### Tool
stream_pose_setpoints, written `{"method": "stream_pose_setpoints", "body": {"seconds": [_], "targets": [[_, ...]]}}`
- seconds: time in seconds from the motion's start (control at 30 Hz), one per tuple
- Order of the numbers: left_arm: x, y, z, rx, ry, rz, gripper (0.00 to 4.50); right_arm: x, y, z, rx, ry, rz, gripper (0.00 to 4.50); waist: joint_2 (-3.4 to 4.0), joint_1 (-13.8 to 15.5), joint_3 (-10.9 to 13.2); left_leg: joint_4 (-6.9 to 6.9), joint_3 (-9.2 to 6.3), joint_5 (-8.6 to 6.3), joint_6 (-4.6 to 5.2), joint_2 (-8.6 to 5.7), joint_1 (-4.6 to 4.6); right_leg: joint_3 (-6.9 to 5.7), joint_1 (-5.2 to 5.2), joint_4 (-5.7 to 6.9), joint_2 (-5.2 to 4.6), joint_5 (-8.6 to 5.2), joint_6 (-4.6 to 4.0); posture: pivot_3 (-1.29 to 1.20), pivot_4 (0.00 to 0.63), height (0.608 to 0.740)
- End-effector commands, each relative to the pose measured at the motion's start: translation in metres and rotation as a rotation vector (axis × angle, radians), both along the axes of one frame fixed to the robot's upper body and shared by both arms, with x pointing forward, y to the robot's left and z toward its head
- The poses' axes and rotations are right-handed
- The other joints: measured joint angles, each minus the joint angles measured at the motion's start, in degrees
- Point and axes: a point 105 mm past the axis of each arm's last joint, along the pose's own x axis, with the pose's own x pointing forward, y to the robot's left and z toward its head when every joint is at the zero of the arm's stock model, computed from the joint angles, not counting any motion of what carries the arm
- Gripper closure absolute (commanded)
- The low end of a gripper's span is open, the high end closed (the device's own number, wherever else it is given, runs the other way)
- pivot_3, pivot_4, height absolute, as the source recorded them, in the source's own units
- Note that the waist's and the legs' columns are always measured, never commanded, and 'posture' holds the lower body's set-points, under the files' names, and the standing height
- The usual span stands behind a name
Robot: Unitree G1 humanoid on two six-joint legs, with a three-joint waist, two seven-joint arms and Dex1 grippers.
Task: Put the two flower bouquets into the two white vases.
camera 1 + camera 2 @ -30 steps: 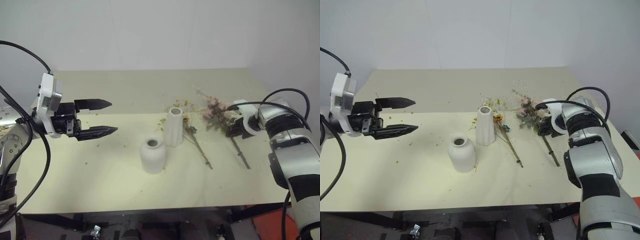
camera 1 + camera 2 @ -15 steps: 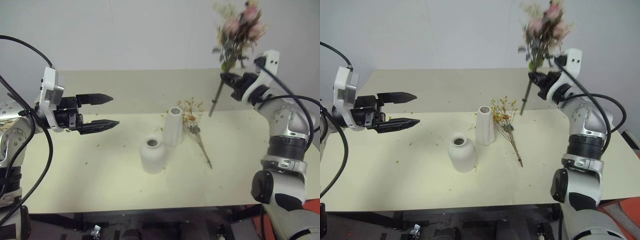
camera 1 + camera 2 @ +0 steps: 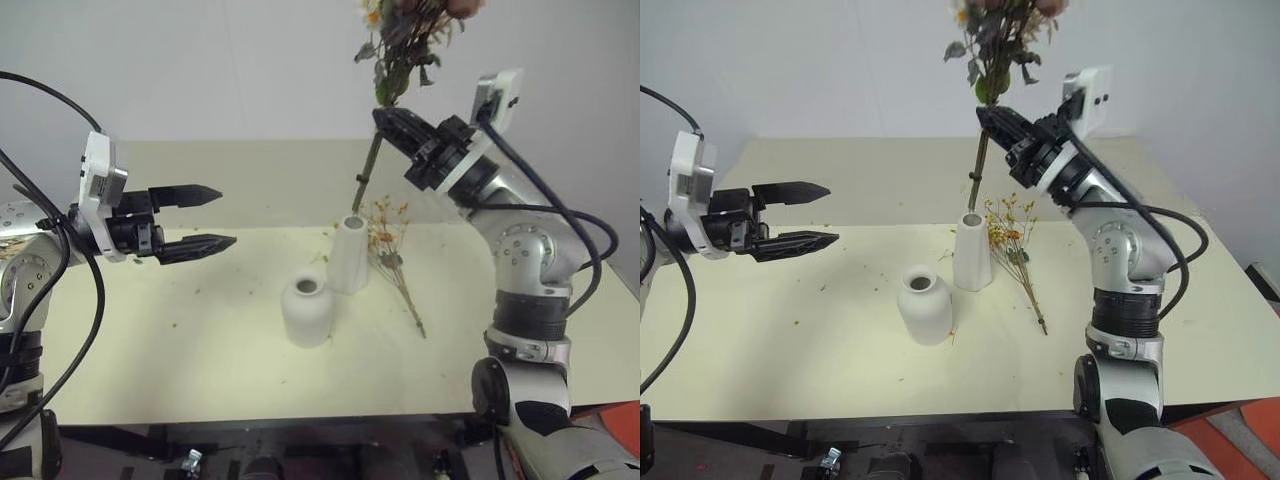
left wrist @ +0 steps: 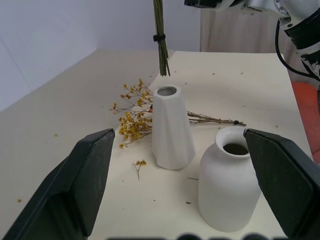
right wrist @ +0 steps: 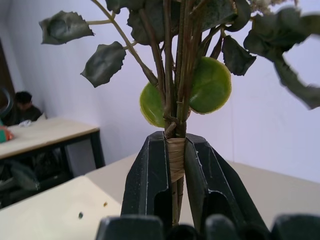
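Two grippers: right gripper (image 3: pixel 392 122) jaws pinch rose bouquet (image 3: pixel 400 40) (stems above tall vase (image 3: pixel 348 255)); left gripper (image 3: pixel 215 217) jaws spread.

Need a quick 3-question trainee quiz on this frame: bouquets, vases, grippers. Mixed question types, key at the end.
1. True or false: the right gripper is shut on the rose bouquet.
2. The rose bouquet's stem ends hang above which vase? A) the tall vase B) the round vase C) neither
3. Where is the yellow bouquet, and what is the left gripper doing?

Key
1. True; its fingers clamp the wrapped stems.
2. A; the stem ends hang just above its mouth, not yet inside.
3. It lies on the table beside the tall vase; the left gripper is open and holds nothing.
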Motion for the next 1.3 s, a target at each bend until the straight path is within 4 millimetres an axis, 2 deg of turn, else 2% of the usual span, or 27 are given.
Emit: {"method": "stream_pose_setpoints", "body": {"seconds": [0.03, 0.3, 0.8, 1.03, 1.3], "targets": [[-0.008, 0.004, 0.013, 0.000, -0.052, 0.014, 0.00, -0.005, 0.003, 0.009, -0.003, -0.079, 0.006, 4.28, 0.00, 0.00, 0.00, 0.00, 0.00, 0.00, 0.00, 0.00, 0.00, 0.00, 0.00, 0.01, 0.00, 0.00, 0.00, 0.00, 0.150, 0.740], [-0.010, 0.005, 0.012, 0.002, -0.050, 0.022, 0.00, 0.009, 0.008, -0.013, -0.041, -0.044, -0.017, 4.28, 0.00, 0.00, 0.00, 0.00, 0.00, 0.00, 0.00, 0.01, 0.02, 0.00, 0.00, 0.01, 0.01, 0.00, 0.00, 0.00, 0.150, 0.740], [-0.012, 0.005, 0.011, 0.005, -0.048, 0.027, 0.00, 0.003, 0.026, -0.062, -0.165, -0.016, 0.007, 4.28, -0.02, -0.03, -0.01, 0.00, 0.00, 0.00, 0.00, 0.01, 0.04, 0.00, 0.00, 0.03, 0.02, -0.02, 0.03, 0.00, 0.150, 0.740], [-0.012, 0.005, 0.011, 0.007, -0.046, 0.026, 0.00, 0.005, 0.021, -0.067, -0.161, -0.001, -0.020, 4.28, -0.02, -0.03, -0.01, 0.00, 0.00, 0.00, 0.00, 0.02, 0.17, 0.00, 0.12, 0.04, 0.02, -0.08, 0.11, 0.00, 0.150, 0.740], [-0.011, 0.004, 0.009, 0.010, -0.045, 0.020, 0.00, 0.012, 0.009, -0.060, -0.129, -0.003, -0.074, 4.28, -0.02, -0.01, -0.01, 0.00, 0.00, 0.00, 0.00, 0.02, 0.17, 0.00, 0.12, 0.03, 0.02, -0.08, 0.11, 0.00, 0.150, 0.740]]}}
